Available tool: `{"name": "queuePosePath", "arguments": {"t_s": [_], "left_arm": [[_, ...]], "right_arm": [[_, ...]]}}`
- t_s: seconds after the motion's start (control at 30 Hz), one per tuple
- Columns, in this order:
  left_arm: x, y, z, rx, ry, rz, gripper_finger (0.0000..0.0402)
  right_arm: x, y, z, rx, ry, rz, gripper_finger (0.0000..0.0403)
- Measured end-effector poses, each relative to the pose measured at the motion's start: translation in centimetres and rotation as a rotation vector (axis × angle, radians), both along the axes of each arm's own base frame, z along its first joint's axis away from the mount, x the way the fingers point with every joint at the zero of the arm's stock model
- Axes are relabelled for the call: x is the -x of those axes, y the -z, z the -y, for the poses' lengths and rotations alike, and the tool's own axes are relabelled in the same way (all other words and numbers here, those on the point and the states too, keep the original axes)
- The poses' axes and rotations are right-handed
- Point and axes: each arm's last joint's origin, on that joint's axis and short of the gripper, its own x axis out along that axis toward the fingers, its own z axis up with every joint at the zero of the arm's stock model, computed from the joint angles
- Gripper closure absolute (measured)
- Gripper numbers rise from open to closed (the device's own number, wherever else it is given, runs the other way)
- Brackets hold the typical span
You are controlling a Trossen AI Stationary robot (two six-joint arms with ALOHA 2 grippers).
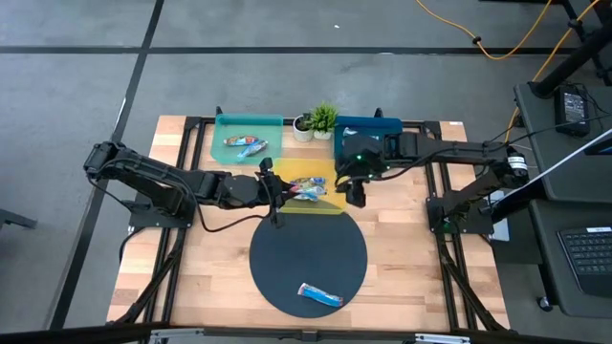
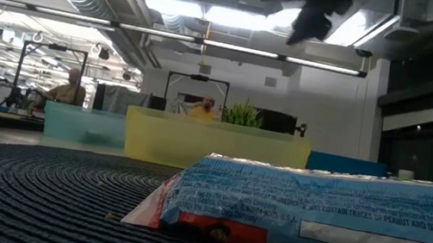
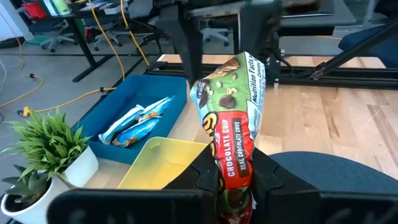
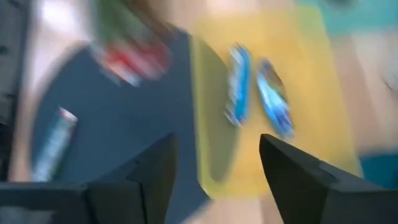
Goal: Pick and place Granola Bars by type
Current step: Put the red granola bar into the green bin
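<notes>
While the left gripper point(image 3: 235, 180) pinched a chocolate chip bar point(image 3: 231, 118) above the yellow tray point(image 3: 163, 163), the right gripper point(image 4: 214, 163) hung open, empty, nearby.

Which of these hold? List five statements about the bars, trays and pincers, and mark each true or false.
1. The left pincer grips a red-and-green bar. True.
2. Three bars lie on the round mat. False: only one blue bar lies there.
3. The right pincer is shut on a bar. False: it is open and empty.
4. The plant stands between the teal tray and the blue tray. True.
5. The blue tray is empty. False: it holds two bars.
</notes>
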Motion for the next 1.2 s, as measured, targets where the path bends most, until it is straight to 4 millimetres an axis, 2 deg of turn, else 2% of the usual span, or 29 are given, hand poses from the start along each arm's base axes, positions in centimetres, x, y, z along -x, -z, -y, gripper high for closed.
{"name": "queuePosePath", "arguments": {"t_s": [0.17,0.3,0.43,0.67,0.83,0.97,1.2], "left_arm": [[0.2,-0.3,-0.1,-0.001,-0.007,0.011,0.0373],[1.2,-1.4,-0.4,-0.013,-0.048,0.046,0.0371],[3.3,-3.2,-0.9,-0.051,-0.104,0.081,0.0377],[9.3,-7.0,-2.4,-0.059,-0.231,0.21,0.0374],[12.6,-8.4,-3.0,-0.039,-0.251,0.272,0.0378],[13.6,-8.4,-3.3,-0.038,-0.288,0.263,0.0377],[13.7,-7.9,-4.9,-0.073,-0.412,0.208,0.0377]], "right_arm": [[1.3,0.8,0.7,0.102,0.086,-0.16,0.0172],[1.8,0.7,1.0,0.17,0.183,-0.185,0.0183],[2.5,0.1,0.7,0.216,0.24,-0.125,0.0195],[4.9,-1.3,-0.4,0.289,0.247,0.006,0.0209],[6.8,-1.4,-1.2,0.286,0.228,0.125,0.0216],[8.2,-1.0,-1.8,0.272,0.218,0.228,0.0217],[9.3,-1.0,-2.8,0.254,0.188,0.328,0.0218]]}}
